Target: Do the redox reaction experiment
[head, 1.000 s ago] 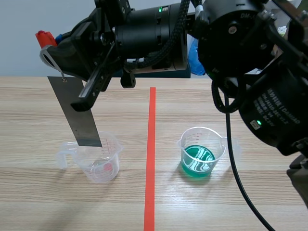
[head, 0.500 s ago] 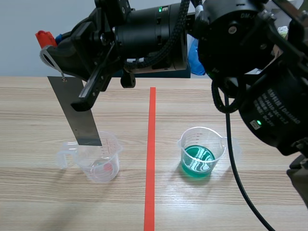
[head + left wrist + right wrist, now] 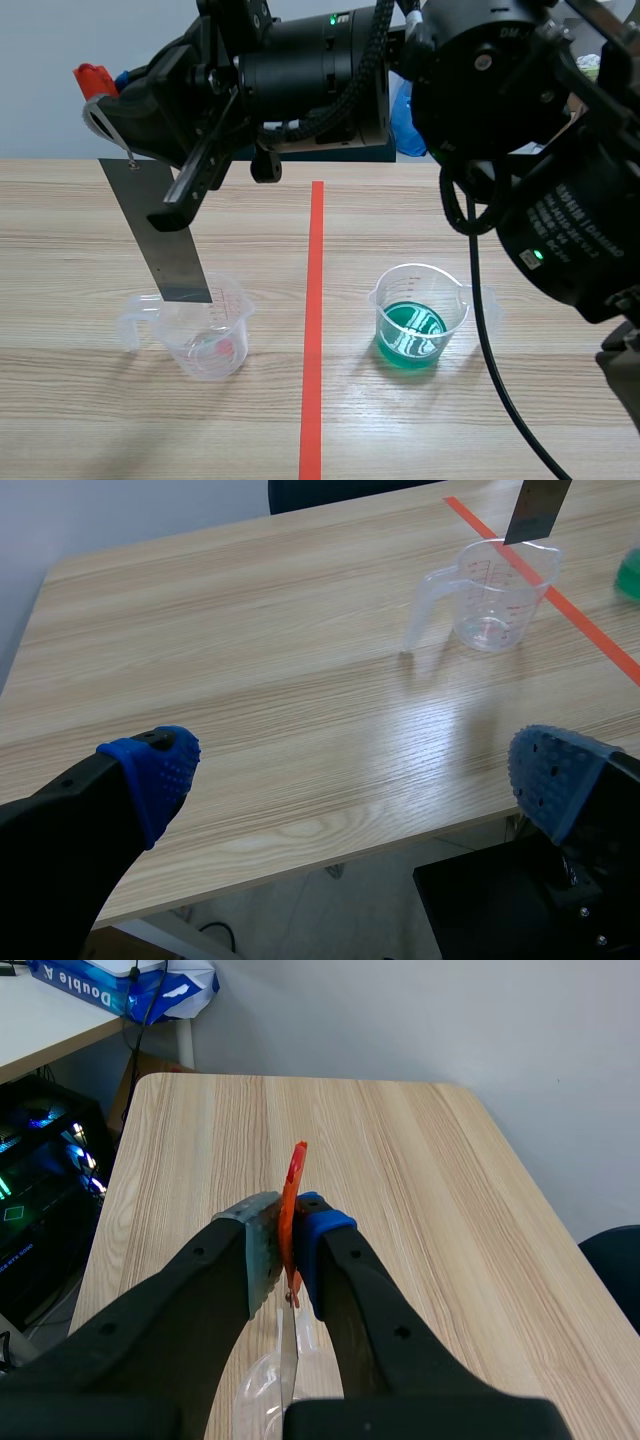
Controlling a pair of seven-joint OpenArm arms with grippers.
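A grey metal strip [image 3: 160, 235] hangs on a wire ring from an orange-red tab [image 3: 92, 78]. My right gripper [image 3: 108, 95], reaching across from the right, is shut on that tab [image 3: 293, 1185]. The strip's lower end is level with the rim of an empty clear beaker [image 3: 205, 330], left of the tape line. I cannot tell whether it dips inside. A second beaker [image 3: 420, 318], holding green liquid, stands right of the line. In the left wrist view my left gripper [image 3: 355, 770] is open off the table's near corner, far from the clear beaker [image 3: 490, 595] and the strip [image 3: 538, 508].
The right arm's bulky black body [image 3: 520, 130] spans the top and right of the scene view. A blue bag [image 3: 410, 125] lies at the table's far edge. In the right wrist view, a blue box [image 3: 120, 985] rests on a side desk beyond the table [image 3: 400, 1190].
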